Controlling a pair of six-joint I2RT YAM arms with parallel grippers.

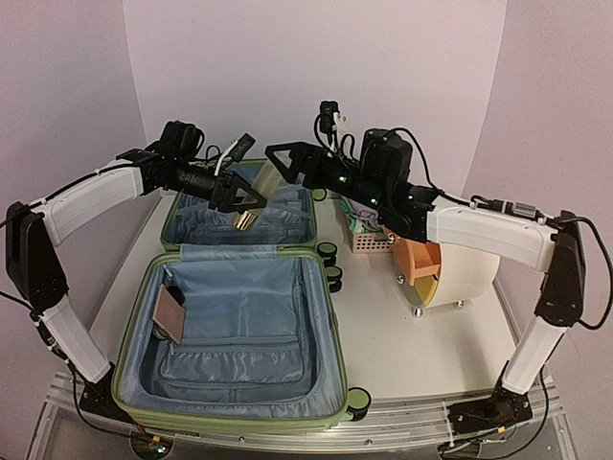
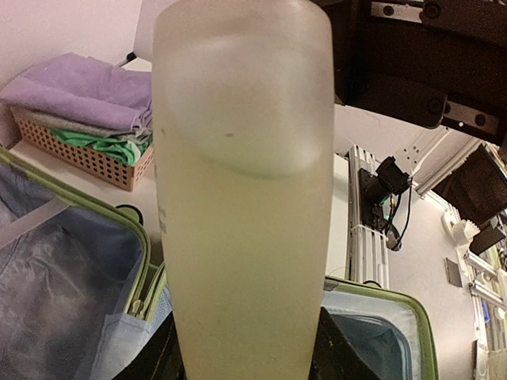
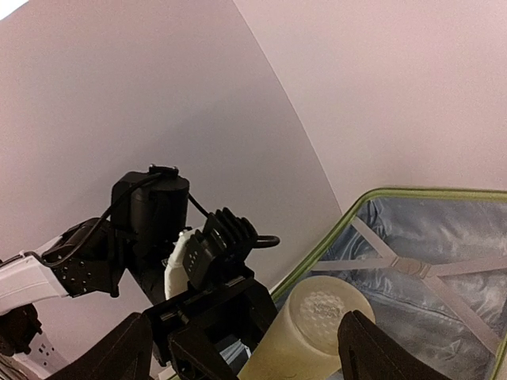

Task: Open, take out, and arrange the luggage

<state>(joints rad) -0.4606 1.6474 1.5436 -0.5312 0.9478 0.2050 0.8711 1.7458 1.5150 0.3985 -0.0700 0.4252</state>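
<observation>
Clamped low down in the left hand (image 1: 244,203), over the far half of the large light-green ribbed hard-shell luggage (image 1: 249,316): a tall frosted pale-yellow plastic bottle (image 2: 242,206), lifted clear of the lining and apparently on its way out.

Facing it from the right side of the luggage: the right hand (image 1: 281,161), fingers spread apart on either side of the bottle's textured top and gripping nothing. Judged a handover in the making, to carry the bottle toward the things set out to the right of the luggage.

Just beside the luggage's far right corner: a small pink slotted plastic basket (image 1: 369,240) stacked with folded purple and green cloth. Farther to the right of the luggage: a cream cylinder drum (image 1: 469,273) on its side, orange showing at its open end.

Luggage itself spread flat on the surface just beyond the arm bases, both halves facing up, hinge line across the middle. Grey-blue fabric lining throughout, with crossed pale straps in the far half and a pocketed panel in the near half. Black-and-green wheels along its right side. Against the left wall of the near half: a flat brown rectangular item (image 1: 170,311), not yet taken out.
</observation>
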